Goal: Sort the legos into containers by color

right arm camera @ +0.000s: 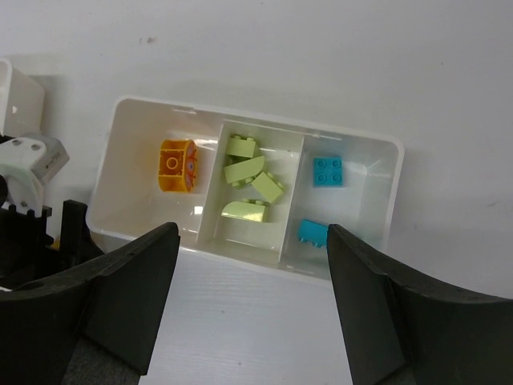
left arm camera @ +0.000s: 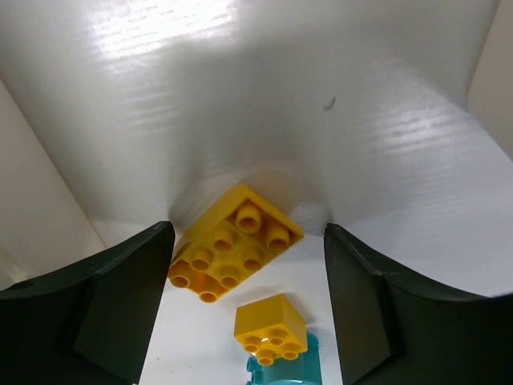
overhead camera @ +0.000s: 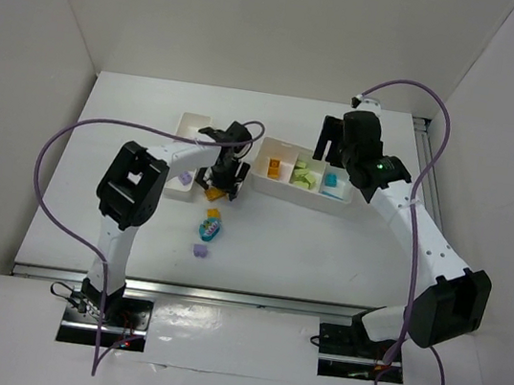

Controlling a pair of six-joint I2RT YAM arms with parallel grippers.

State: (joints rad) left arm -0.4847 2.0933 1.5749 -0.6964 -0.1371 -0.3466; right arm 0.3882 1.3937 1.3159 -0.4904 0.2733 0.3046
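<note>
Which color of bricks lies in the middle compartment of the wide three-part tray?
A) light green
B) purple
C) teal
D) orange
A: in the right wrist view, the middle compartment of the tray holds only light green bricks. An orange brick lies in the compartment on one side and teal bricks in the one on the other side.

3-compartment tray (right arm camera: 136, 200) — 1 brick (right arm camera: 177, 166) in left bay, 4 middle, 2 right. 2-compartment tray (overhead camera: 190, 124) at its 9 o'clock; loose bricks (overhead camera: 211, 229) at 7 o'clock.
</note>
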